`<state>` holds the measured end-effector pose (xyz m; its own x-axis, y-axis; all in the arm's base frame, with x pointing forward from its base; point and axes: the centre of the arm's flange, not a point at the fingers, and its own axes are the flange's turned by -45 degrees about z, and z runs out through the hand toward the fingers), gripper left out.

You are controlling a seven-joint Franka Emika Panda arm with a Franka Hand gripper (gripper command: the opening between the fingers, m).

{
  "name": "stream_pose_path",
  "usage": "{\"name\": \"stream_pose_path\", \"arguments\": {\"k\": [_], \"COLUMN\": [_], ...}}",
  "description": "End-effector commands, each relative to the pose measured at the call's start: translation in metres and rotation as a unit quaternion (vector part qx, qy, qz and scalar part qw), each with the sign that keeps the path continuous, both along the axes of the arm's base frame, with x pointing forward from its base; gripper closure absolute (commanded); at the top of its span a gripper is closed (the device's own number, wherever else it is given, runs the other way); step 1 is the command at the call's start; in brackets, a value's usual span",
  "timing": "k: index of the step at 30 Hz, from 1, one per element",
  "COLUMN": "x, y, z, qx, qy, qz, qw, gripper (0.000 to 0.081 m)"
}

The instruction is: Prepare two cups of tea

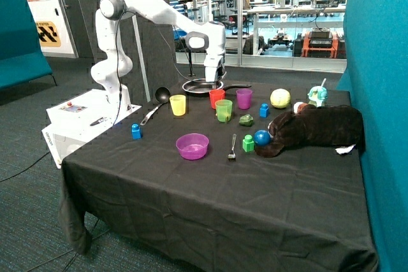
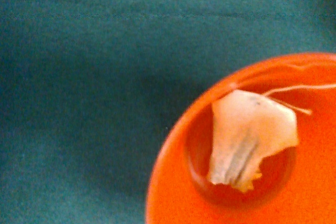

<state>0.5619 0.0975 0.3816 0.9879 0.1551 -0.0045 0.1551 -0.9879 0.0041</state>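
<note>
Black cloth covers the table [image 1: 191,202] I am working at, with a glass-walled lab behind it and teal panels at the sides. My white Franka arm reaches from its base beyond the far left corner, and its gripper [image 1: 214,85] hangs directly above a red cup [image 1: 217,97] near the far edge; I cannot tell from either view how the jaws stand. Through the wrist camera I see one white tea bag [image 2: 247,140] lying crumpled in the bottom of that cup, its thin string [image 2: 299,88] trailing up over the inner wall. I cannot spot a second tea bag anywhere. Just behind the red cup sits a black frying pan [image 1: 203,85]. A purple cup [image 1: 243,98] stands beside the red one, a green cup [image 1: 224,110] just in front of both, and a yellow cup [image 1: 178,104] further toward the left edge, next to a black ladle [image 1: 157,101]. Nearer the middle rest a purple bowl [image 1: 192,146] and a fork [image 1: 233,146]. A dark brown plush toy [image 1: 315,128] sprawls along the right edge, with a blue ball [image 1: 262,137] touching it.
</note>
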Motion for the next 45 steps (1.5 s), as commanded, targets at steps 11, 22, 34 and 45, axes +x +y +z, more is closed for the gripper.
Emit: {"name": "stream_pose_path", "arguments": {"k": [11, 22, 34, 45], "x": [-0.013, -0.023, -0.028, -0.013], "y": [-0.032, -0.047, -0.061, -0.065], "z": [0.024, 0.031, 0.026, 0.021], "qx": [0.00232, 0.00231, 0.0023, 0.00232], "qy": [-0.0019, -0.002, -0.002, -0.002], "qz": [-0.018, -0.022, -0.027, -0.02], "qw": [0.9998, 0.9997, 0.9996, 0.9998], "gripper": [0.0301, 0.0317, 0.0312, 0.0326]}}
